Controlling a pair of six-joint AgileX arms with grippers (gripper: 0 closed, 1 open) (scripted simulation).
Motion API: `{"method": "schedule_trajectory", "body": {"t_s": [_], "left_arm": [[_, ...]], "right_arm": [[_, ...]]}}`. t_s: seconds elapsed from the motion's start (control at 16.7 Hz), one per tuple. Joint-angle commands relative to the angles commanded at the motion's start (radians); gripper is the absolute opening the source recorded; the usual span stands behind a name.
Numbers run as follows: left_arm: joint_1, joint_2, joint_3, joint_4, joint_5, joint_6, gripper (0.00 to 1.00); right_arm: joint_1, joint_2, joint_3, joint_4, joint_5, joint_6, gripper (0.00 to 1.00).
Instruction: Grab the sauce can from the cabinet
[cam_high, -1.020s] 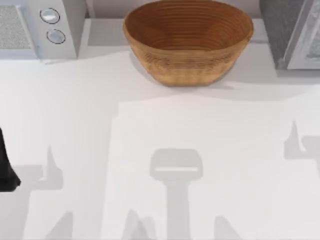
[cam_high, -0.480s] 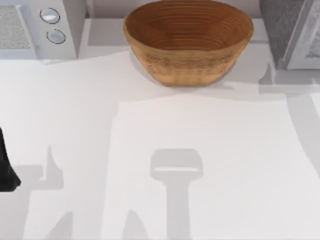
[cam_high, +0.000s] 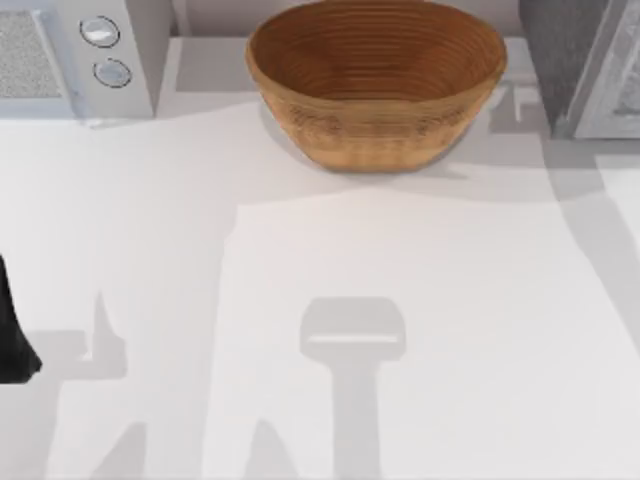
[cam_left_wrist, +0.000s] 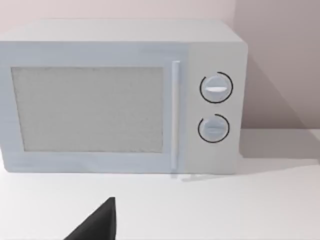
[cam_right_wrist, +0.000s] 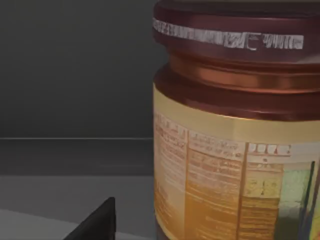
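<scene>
The sauce can (cam_right_wrist: 235, 130) stands upright inside the dark cabinet (cam_right_wrist: 75, 70), very close in front of my right wrist camera. It has a dark maroon lid and an orange-yellow label. A dark corner of my right gripper (cam_right_wrist: 97, 222) shows low in that view, beside the can and apart from it. In the top view the cabinet (cam_high: 580, 60) is at the back right. My left arm (cam_high: 12, 340) is parked at the table's left edge, and a dark part of its gripper (cam_left_wrist: 97, 225) faces the microwave (cam_left_wrist: 120, 97).
A big woven brown basket (cam_high: 376, 80) sits at the back middle of the white table (cam_high: 300, 250). The white microwave (cam_high: 70, 55) stands at the back left. Arm shadows lie across the table's right side.
The right arm's shadow has slid up the table's right side toward the cabinet. The left arm, basket and microwave have not moved.
</scene>
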Motion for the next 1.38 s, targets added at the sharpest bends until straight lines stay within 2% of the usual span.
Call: {"method": "schedule_trajectory", "body": {"t_s": [0.84,1.38], "left_arm": [[0.000,0.000,0.000,0.000,0.000,0.000,1.00],[0.000,0.000,0.000,0.000,0.000,0.000,1.00]], "right_arm": [[-0.019,0.014,-0.005,0.033,-0.012,-0.001,1.00],[-0.059,0.221,0.166,0.066,-0.046,-0.001,1.00]]}}
